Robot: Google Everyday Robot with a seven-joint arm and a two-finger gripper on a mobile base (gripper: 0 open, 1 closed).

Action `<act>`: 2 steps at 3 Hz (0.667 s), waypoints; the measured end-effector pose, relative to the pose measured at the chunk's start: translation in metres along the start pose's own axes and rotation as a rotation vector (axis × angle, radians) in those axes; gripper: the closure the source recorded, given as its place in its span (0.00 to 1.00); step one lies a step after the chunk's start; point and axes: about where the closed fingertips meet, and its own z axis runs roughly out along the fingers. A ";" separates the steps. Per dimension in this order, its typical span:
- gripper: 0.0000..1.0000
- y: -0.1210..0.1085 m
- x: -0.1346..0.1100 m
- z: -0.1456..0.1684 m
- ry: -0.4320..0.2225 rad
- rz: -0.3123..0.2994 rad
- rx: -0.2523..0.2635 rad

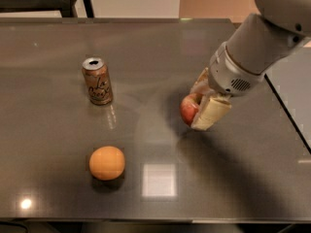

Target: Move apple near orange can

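Apple (188, 108) is seen clamped between the fingers of the gripper (195, 109), right of the table (146, 47) centre. Grasp is judged done. The carry to the orange can (97, 80), well apart, is left.

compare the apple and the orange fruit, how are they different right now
The apple is red with yellowish patches; the orange is plain, even orange. The apple is clamped in the gripper toward the right side of the table; the orange rests free on the table, touched by nothing. The orange lies in front of the orange can; the apple is farther off to the can's right. Both are round fruits of similar size.
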 end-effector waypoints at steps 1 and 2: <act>1.00 -0.021 -0.028 0.011 -0.012 -0.018 -0.006; 1.00 -0.034 -0.058 0.027 -0.039 -0.044 -0.011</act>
